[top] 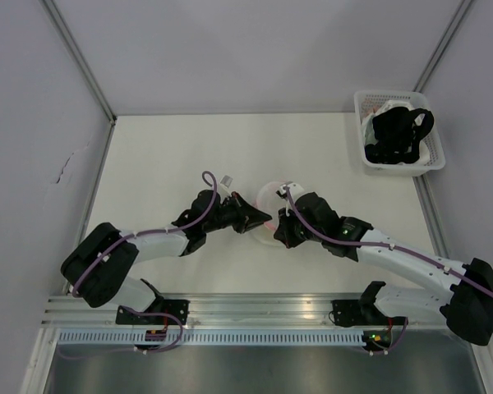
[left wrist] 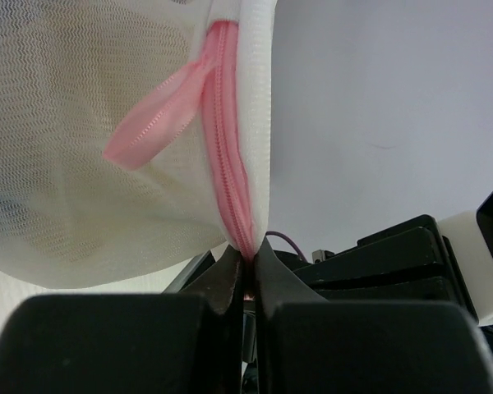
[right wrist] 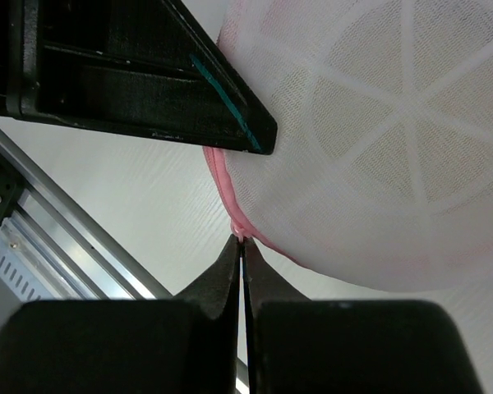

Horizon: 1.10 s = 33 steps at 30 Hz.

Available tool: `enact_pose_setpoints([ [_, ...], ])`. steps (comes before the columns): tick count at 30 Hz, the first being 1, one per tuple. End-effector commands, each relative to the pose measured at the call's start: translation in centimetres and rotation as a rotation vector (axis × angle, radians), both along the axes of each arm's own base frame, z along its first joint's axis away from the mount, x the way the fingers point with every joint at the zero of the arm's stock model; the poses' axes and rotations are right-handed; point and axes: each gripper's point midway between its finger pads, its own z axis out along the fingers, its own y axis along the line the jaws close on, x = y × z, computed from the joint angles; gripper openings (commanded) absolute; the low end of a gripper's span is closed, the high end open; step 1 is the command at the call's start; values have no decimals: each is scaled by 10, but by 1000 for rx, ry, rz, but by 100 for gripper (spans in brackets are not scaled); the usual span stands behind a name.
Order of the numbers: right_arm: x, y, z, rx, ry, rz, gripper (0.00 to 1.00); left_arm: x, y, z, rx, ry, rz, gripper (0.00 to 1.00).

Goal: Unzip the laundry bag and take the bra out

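The left tool (left wrist: 246, 256) pinches the pink zipper (left wrist: 226, 156) of the laundry bag (left wrist: 74, 139); only its wrist view shows a pink ribbon loop (left wrist: 152, 123). The bag sits on the table (top: 164, 156) between both tools, and the right tool (right wrist: 241, 245) pinches the zipper rim too.

At the far right corner of the pale table (top: 172, 156): a white rectangular plastic basket (top: 404, 167) with slotted walls, set close to the right wall panel and slightly askew to the table edge. Holds a black strappy garment (top: 398, 135), bunched up and filling most of the inside, with a bit of pale fabric (top: 380, 109) showing beside it at the far left end. Along the near edge, a ribbed aluminium rail (top: 255, 305), then a perforated strip (top: 263, 336) just below. On the grey left wall (top: 33, 98), a few dark scuff marks (top: 63, 168).
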Motion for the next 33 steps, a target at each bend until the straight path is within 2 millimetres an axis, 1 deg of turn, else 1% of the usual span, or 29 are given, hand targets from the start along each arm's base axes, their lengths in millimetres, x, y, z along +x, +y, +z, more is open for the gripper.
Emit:
enact_pose_setpoints([
  [1, 4, -9, 3, -28, -26, -32, 0, 6, -2, 6, -17, -39, 9, 2],
  [2, 5, -11, 3, -41, -27, -40, 0, 7, -1, 4, -10, -38, 10, 2],
  [3, 5, -18, -2, -78, -16, -57, 0, 8, -1, 3, -6, -37, 8, 2],
  [4, 15, -32, -5, -133, -35, -147, 0, 10, 1, 2, 1, -42, 10, 2],
  [5, 20, -38, -5, -171, -39, -188, 0, 10, 2, 1, 2, -42, 8, 2],
  [6, 20, -51, -11, -233, -26, -227, 0, 11, 3, 1, 4, -42, 9, 2],
  [7, 26, -60, -10, -263, -38, -290, 0, 11, 5, 0, 8, -41, 4, 2],
  [9, 28, -73, -12, -308, -41, -352, 0, 10, 7, -1, 14, -42, -6, 2],
  [10, 29, -77, -11, -318, -47, -374, 0, 10, 7, -1, 19, -50, -12, 2],
  [11, 35, -85, -8, -330, -70, -437, 0, 9, 9, -3, 25, -45, -22, 2],
  [14, 39, -101, -8, -384, -103, -507, 0, 5, 11, -4, 34, -54, -66, 2],
  [15, 45, -107, -5, -397, -127, -535, 0, 2, 10, -5, 41, -60, -84, 2],
  [16, 47, -108, -5, -402, -136, -542, 1, 1, 10, -8, 48, -56, -99, 2],
  [17, 50, -110, -7, -411, -140, -549, 0, -2, 8, -5, 43, -62, -131, 2],
  [19, 59, -113, -6, -419, -149, -564, 1, -7, 7, -7, 50, -67, -160, 2],
  [20, 63, -114, -9, -431, -148, -569, 1, -10, 7, -7, 45, -66, -185, 2],
  [23, 77, -118, -15, -446, -147, -590, 0, -15, 9, -6, 46, -73, -213, 2],
  [24, 82, -124, -16, -454, -138, -614, 0, -17, 10, -8, 58, -76, -228, 2],
  [27, 94, -124, -17, -433, -134, -641, 0, -21, 12, -8, 64, -80, -252, 2],
  [29, 98, -120, -18, -415, -136, -636, 0, -23, 13, -5, 55, -82, -269, 2],
  [33, 103, -122, -20, -425, -142, -636, 0, -25, 15, -2, 45, -90, -282, 2],
])
